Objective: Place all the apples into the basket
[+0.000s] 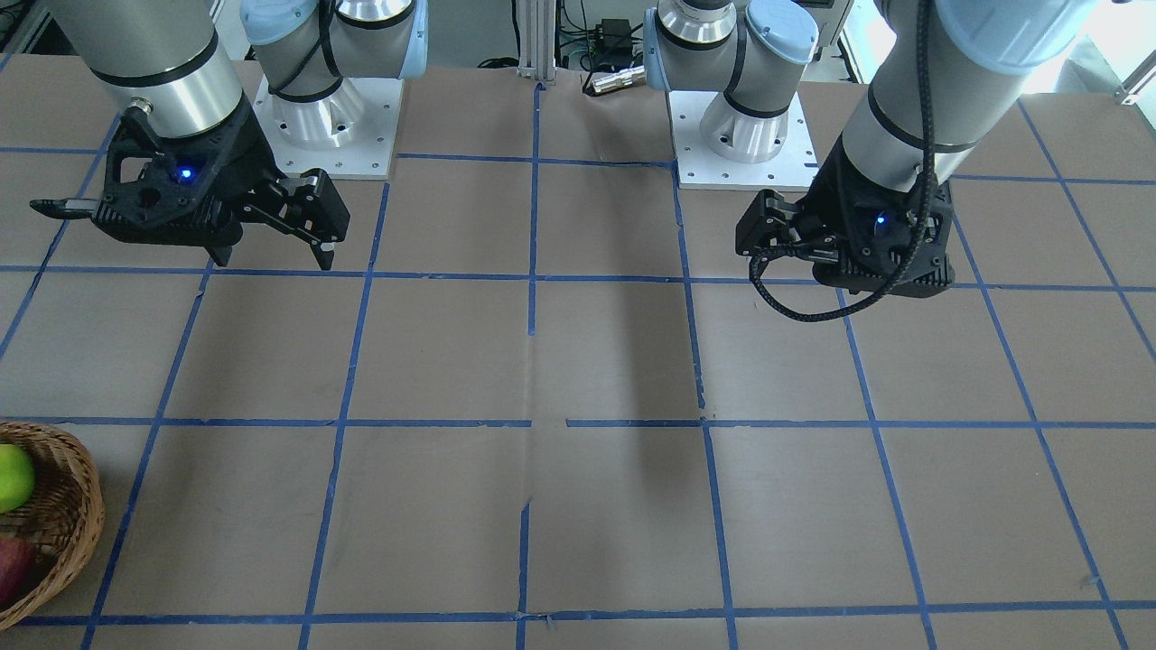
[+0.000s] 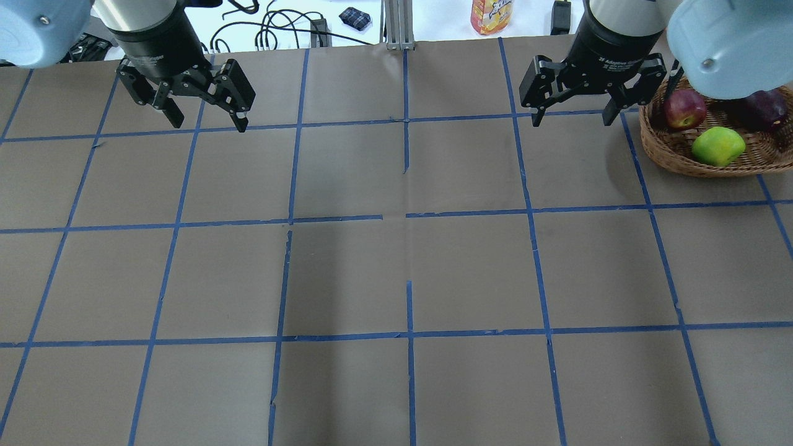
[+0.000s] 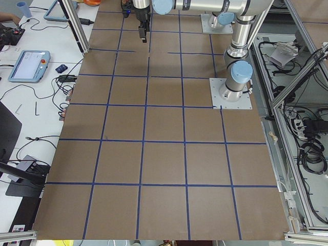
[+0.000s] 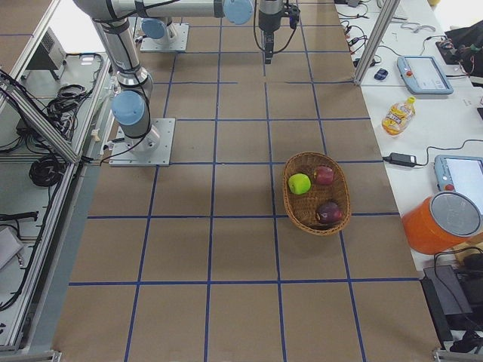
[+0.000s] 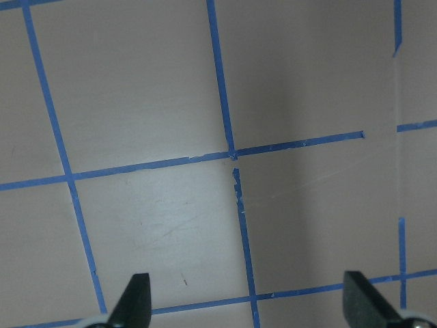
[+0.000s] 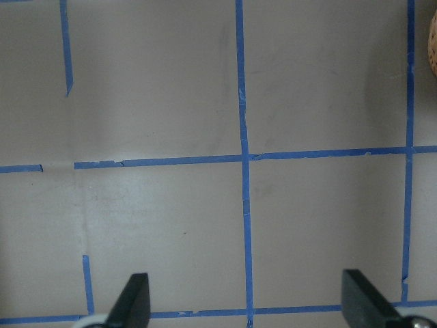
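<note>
Showing apples [image 2: 717,146] nested in basket [image 2: 672,158] by table's far edge; left gripper [image 2: 207,121], right gripper [image 2: 573,118] spread, empty, raised: apparently nothing left to grasp.

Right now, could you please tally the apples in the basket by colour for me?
Red apple: 1
Dark maroon apple: 1
Yellow-green apple: 1
Total: 3, all inside the basket.

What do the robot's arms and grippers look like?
The left arm and right arm are shiny silver tubes with light-blue joint caps. The left gripper and right gripper are black and two-fingered, each with a tiny blue light. A black braided cable loops by the left gripper.
</note>
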You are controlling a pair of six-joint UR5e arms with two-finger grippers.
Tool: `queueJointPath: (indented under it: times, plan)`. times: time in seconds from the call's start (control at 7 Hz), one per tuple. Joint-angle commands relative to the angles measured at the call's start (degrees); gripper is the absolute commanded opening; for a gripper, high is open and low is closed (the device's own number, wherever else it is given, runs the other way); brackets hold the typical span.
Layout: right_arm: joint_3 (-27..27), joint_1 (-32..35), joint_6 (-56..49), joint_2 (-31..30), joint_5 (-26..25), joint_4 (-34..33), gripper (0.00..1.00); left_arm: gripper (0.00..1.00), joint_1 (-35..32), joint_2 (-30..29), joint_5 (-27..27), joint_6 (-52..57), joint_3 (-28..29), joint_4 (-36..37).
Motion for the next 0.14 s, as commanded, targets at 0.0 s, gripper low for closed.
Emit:
queueJointPath:
  times: [0.0]
  plan:
    - [0.3,-0.1,-0.1,0.1,0.0,0.2,1.0,1.0,-0.2,0.5,0.4,-0.1,0.6,-0.2]
